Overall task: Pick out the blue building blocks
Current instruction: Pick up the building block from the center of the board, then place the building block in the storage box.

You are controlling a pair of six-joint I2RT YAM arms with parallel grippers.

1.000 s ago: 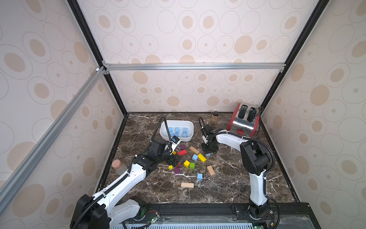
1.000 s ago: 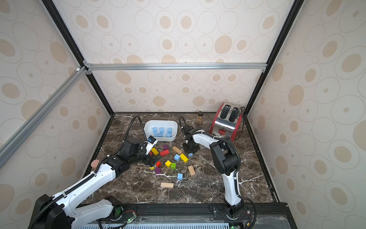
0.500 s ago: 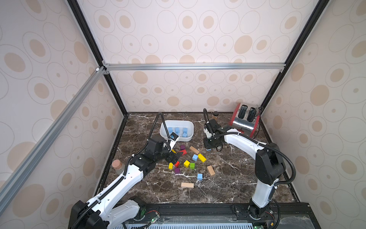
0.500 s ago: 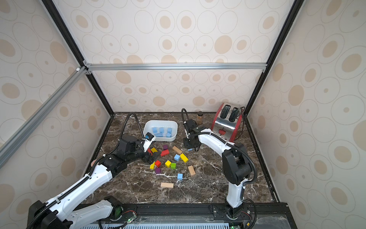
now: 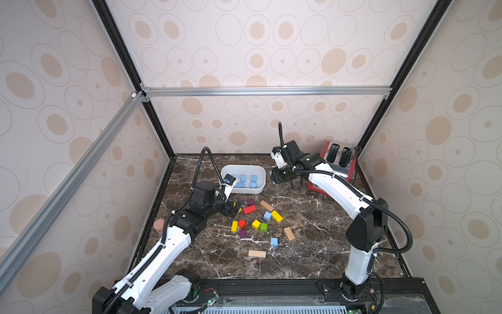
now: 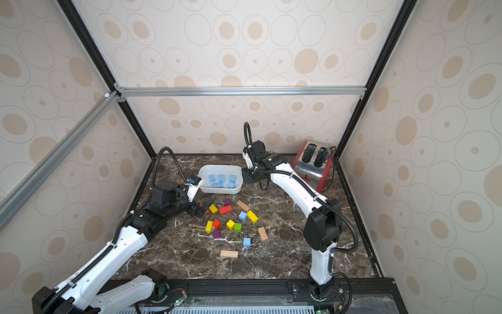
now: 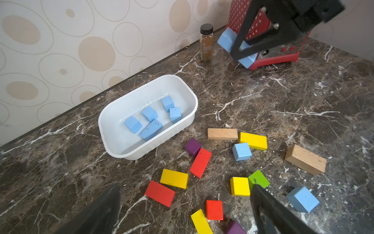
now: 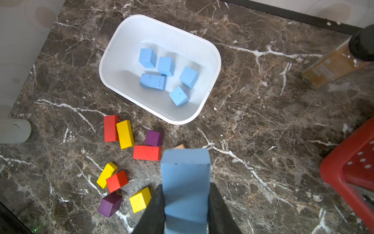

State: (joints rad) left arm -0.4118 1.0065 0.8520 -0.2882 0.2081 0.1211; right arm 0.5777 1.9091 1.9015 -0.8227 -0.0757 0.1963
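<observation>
Dark marble bench (image 5: 320, 244) is closed by patterned walls on three sides, with a black frame strip along each edge. Near the back edge sits a white tub (image 8: 129, 34), and five blue building blocks (image 8: 166, 65) lie inside it, all on its floor.

The right end effector (image 8: 186, 194) hangs above the bench just beside the tub's end, between the tub and the red toaster (image 5: 339, 160). It is clamped on a long blue brick (image 8: 185, 168), which sticks out past the fingertips. A spice jar (image 7: 206, 42) stands at the back wall close to the toaster.

The left end effector (image 7: 185, 186) is raised over the edge of the heap of coloured blocks (image 5: 250, 209), its jaws spread wide apart with nothing between them. Two loose blue cubes (image 7: 241, 151) (image 7: 302, 199) rest on the marble: one touching a yellow brick, one apart on the heap's outer side. A wide band of bare marble lies on the bench's right side. A tan block (image 5: 256, 253) lies nearest the front edge.
</observation>
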